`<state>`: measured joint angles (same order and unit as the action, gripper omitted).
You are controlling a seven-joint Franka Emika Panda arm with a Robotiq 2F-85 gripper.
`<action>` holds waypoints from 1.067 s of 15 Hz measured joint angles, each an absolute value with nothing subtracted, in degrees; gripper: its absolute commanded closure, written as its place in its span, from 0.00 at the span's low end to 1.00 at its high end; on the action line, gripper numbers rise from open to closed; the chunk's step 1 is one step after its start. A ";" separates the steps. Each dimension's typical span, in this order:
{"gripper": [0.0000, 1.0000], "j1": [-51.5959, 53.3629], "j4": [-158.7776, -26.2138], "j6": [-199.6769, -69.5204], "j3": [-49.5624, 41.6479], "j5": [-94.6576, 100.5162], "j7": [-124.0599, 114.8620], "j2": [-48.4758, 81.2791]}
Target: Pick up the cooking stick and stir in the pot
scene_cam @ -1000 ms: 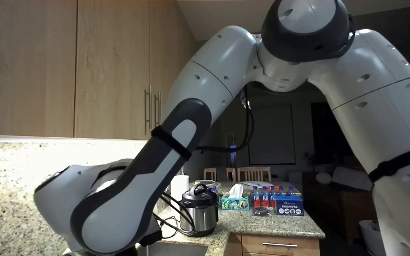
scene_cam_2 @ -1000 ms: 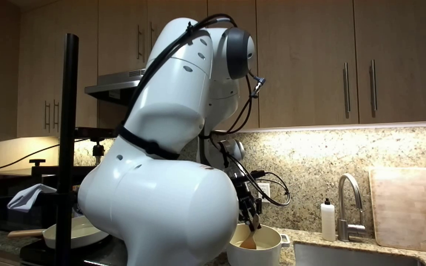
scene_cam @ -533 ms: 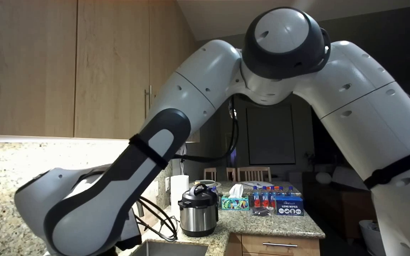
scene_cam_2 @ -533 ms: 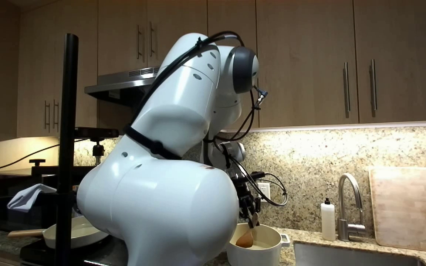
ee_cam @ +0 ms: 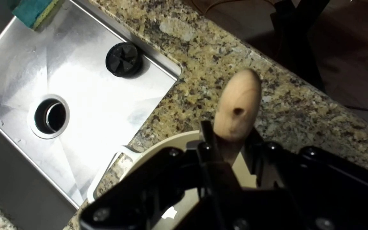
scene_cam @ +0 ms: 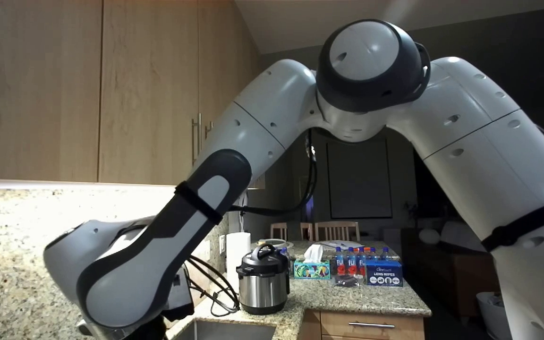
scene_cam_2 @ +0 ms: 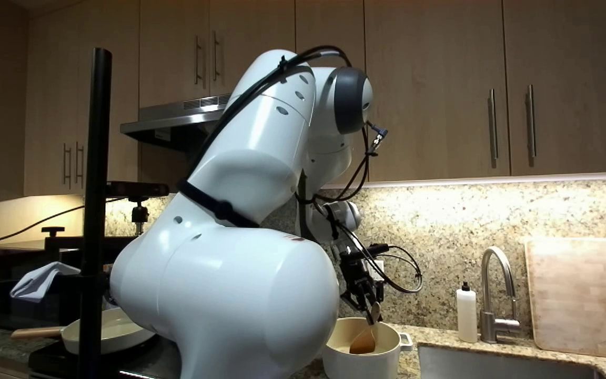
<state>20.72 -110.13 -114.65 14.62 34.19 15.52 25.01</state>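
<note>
Your arm [scene_cam: 258,127] makes a high arch in an exterior view, elbow [scene_cam: 365,52] uppermost; forearm [scene_cam: 184,226] slopes down to a bent wrist [scene_cam: 116,300]; your gripper [scene_cam_2: 375,318] points down at a slant; its fingers [ee_cam: 207,132] are closed in a narrow grip.

In an exterior view, one flank of the pot [scene_cam_2: 363,367] is being overlapped by the arm [scene_cam_2: 240,295], and its mouth is being partly taken up by the wooden spoon [scene_cam_2: 363,341], which is being gripped by the fingers [ee_cam: 207,132]; some room is being left beside the spoon. Toward the sink [ee_cam: 107,105], the way is being interrupted by a side handle [scene_cam_2: 407,346], past which wide passage is being offered, the far side being lined by the bottle [scene_cam_2: 466,316] and faucet [scene_cam_2: 488,323]. In the wrist view, low passage near one sink corner is being hindered by a round black object [ee_cam: 123,60], while a strip of bench [ee_cam: 200,51] is being left passable along its outer edge.
</note>
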 measured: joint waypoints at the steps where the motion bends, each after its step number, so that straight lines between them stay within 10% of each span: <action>1: 0.91 20.44 -110.64 -114.65 14.52 34.19 15.51 24.67; 16: 0.91 21.51 -112.18 -115.04 15.44 33.64 10.66 23.39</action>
<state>21.51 -112.18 -115.04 15.44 33.64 10.66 23.39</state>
